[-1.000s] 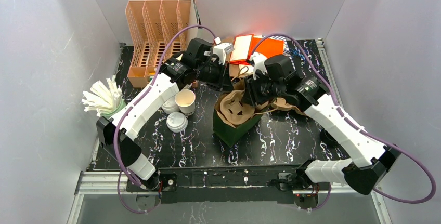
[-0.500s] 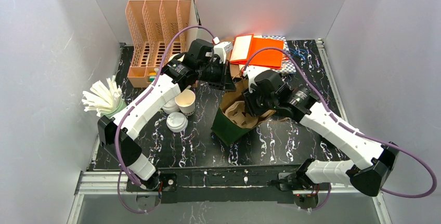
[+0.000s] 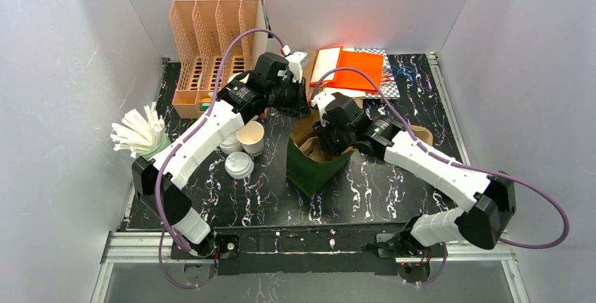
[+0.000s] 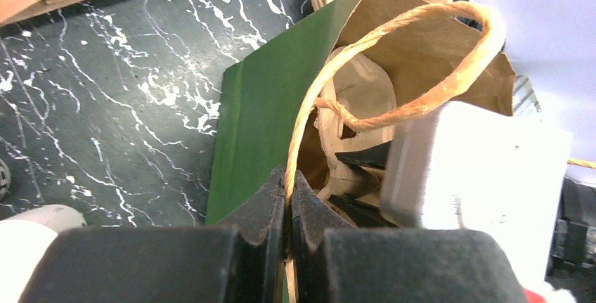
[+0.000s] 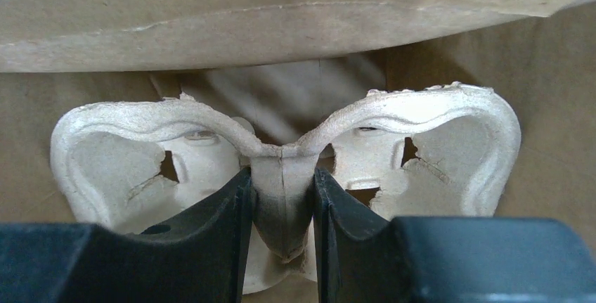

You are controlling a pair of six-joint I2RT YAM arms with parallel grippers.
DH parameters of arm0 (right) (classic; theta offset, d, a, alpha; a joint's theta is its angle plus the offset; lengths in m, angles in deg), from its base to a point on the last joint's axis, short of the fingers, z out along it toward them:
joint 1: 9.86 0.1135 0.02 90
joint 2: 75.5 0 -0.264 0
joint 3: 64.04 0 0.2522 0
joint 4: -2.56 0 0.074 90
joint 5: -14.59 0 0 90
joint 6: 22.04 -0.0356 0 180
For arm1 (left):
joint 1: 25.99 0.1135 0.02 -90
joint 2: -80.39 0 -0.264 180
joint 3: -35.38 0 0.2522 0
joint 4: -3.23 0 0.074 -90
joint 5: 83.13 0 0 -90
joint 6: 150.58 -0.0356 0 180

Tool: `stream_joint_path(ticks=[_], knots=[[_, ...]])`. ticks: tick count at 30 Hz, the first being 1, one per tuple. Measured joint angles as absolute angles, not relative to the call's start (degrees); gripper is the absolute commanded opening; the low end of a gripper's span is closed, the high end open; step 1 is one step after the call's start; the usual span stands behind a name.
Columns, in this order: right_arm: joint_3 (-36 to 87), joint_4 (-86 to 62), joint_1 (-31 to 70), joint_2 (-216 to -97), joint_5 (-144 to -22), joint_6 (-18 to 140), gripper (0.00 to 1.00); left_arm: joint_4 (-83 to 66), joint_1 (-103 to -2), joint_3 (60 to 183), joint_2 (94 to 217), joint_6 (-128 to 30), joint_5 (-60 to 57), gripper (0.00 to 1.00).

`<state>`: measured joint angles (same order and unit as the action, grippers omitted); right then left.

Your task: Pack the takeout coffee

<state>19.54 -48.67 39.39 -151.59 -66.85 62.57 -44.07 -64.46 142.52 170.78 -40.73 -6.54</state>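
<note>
Slightly right of the middle of the black marbled table (image 3: pixel 246 197): a dark green paper bag (image 3: pixel 309 169) with a brown lining, mouth open. Clamped tight between the closed fingers of the left end effector (image 4: pixel 288 183): the bag's twisted tan paper-cord handle (image 4: pixel 415 108), looping up over the mouth. Down inside the bag, the right end effector (image 5: pixel 281 190), closed on the central ridge of a pale moulded-pulp cup carrier (image 5: pixel 429 102), one black finger pressed to each side of that ridge.

Outside the bag, just left of it and close beside the left arm: the white tapered paper cup (image 3: pixel 250 138), upright and open-topped on the table. Just beyond the cup toward the near edge, a round white plastic lid (image 3: pixel 239 166), flat on the table.

At the far left corner, a peach-coloured slotted plastic file rack (image 3: pixel 211 36). Along the far edge, flat orange folders (image 3: pixel 355 69). At the left edge, a bunch of white straws (image 3: pixel 137 134).
</note>
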Motion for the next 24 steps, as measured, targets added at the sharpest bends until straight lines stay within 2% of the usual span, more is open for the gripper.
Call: stream_joint_path(ticks=[20,24], knots=[[17.36,-46.03,39.68,-158.96,-68.89,64.58,0.29,-43.28,-64.79,142.02,170.23,-44.84,4.98,0.0],[17.01,-46.09,39.68,-161.3,-69.41,63.62,0.26,-41.25,-64.79,140.56,168.4,-45.62,5.42,0.0]])
